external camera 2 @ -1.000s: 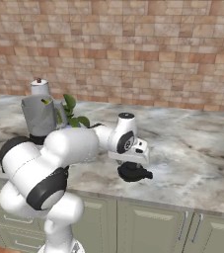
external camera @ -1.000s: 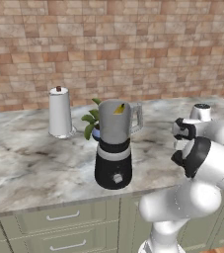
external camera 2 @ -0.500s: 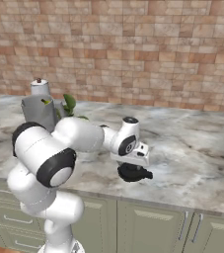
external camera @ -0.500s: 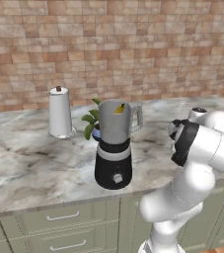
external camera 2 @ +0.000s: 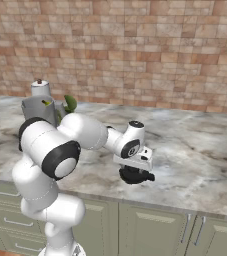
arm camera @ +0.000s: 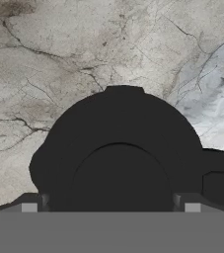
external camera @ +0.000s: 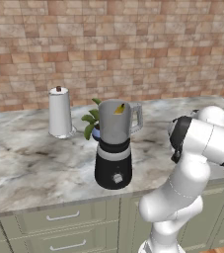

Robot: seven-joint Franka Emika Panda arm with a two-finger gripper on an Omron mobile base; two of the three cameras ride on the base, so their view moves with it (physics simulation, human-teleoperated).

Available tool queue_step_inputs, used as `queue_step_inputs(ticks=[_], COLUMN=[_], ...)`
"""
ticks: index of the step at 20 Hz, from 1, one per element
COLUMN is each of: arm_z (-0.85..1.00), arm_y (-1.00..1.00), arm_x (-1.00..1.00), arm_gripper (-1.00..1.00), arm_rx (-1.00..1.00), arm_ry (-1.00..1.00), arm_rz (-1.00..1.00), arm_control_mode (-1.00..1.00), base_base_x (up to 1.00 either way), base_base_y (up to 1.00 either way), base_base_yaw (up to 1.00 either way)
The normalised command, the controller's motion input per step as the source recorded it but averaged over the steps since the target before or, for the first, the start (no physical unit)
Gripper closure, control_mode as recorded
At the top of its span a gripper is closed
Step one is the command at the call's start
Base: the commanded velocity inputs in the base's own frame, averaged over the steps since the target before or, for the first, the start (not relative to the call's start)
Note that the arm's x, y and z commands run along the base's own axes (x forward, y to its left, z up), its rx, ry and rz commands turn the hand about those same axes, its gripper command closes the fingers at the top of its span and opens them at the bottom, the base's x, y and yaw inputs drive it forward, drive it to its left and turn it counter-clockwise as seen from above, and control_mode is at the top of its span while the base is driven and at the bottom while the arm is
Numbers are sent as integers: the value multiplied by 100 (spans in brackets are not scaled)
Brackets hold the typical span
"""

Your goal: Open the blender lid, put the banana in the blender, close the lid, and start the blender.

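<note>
Lid off, banana in, closing and starting left.

The tool (external camera 2: 136, 172) hangs over the black round knobbed lid (external camera 2: 134, 175) on the marble table (external camera 2: 195, 150), fingers straddling its knob, grip uncertain. The yellow banana (external camera: 119, 109) sits inside the grey translucent blender jar (external camera: 115, 123).

You see the blender lid (arm camera: 119, 163) cut off at the hand view's bottom; the gripper (external camera 2: 135, 172) fingers show wide apart.
</note>
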Motion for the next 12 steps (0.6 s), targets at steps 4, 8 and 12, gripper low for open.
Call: queue_step_inputs(ticks=[4, 8, 12], arm_z=[-32, -26, -6], arm_y=[0, 0, 0], arm_x=[0, 0, 0], arm_gripper=[100, 100, 100], arm_rx=[0, 0, 3], arm_ry=[0, 0, -4], arm_rz=[0, 0, 0], arm_control_mode=[-100, -100, -100], base_base_x=[0, 0, 0], base_base_y=[0, 0, 0], base_base_yaw=[0, 0, 0])
